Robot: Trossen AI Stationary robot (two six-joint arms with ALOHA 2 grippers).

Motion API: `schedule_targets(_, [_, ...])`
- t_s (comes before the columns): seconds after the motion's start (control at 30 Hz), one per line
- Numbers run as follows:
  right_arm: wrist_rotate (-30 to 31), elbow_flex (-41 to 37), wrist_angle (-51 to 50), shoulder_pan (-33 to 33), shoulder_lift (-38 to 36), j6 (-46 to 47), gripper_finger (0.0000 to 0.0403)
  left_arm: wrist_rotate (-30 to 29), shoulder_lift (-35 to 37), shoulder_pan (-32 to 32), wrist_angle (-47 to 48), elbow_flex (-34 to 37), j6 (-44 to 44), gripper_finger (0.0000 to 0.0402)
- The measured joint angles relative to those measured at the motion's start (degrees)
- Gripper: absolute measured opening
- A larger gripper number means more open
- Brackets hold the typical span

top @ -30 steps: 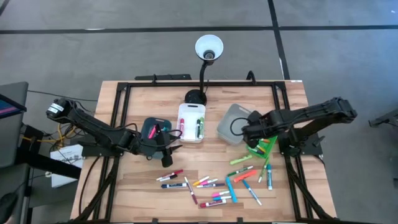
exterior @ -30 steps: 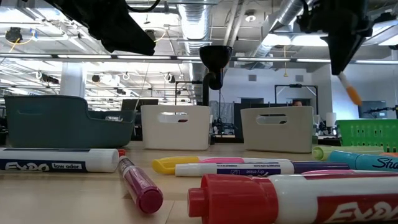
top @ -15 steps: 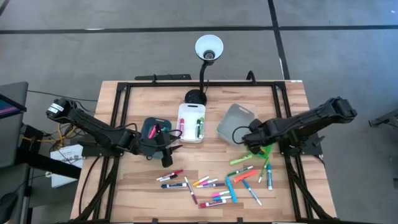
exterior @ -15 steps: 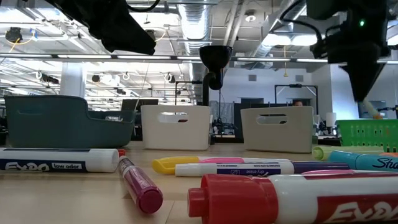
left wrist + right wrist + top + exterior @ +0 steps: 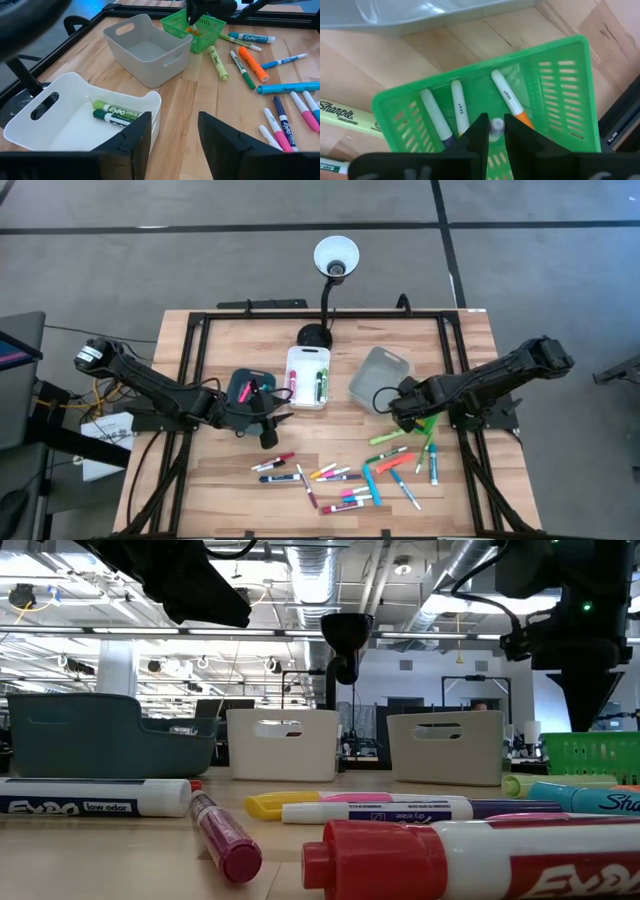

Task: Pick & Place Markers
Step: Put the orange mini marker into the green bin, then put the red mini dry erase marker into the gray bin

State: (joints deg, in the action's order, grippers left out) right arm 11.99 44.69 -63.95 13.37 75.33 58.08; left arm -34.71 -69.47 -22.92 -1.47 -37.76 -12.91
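The right gripper (image 5: 493,131) hangs over the green slotted plastic basket (image 5: 560,95) at centre-right of the high view, jaws narrowly parted, a white orange-capped marker (image 5: 510,102) just beyond the tips among 3 in the basket. 1 second ago it gripped that marker in the air. The left gripper (image 5: 172,131) waits open beside the white plastic bin (image 5: 65,117).

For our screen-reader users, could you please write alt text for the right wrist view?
The right gripper hangs over a green basket holding three white markers, one orange-tipped. A grey bin's edge lies beyond.
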Motion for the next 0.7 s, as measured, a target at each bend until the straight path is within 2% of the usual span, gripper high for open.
schedule_targets(0.37, [-0.1,0.0,0.4,0.0,0.0,0.5,0.0058,0.0,0.0,0.0,0.0,0.0,0.0,0.0158])
schedule_targets(0.7, [-0.1,0.0,0.3,0.0,0.0,-0.5,0.0141,0.8,0.0,0.0,0.0,0.0,-0.2,0.0158])
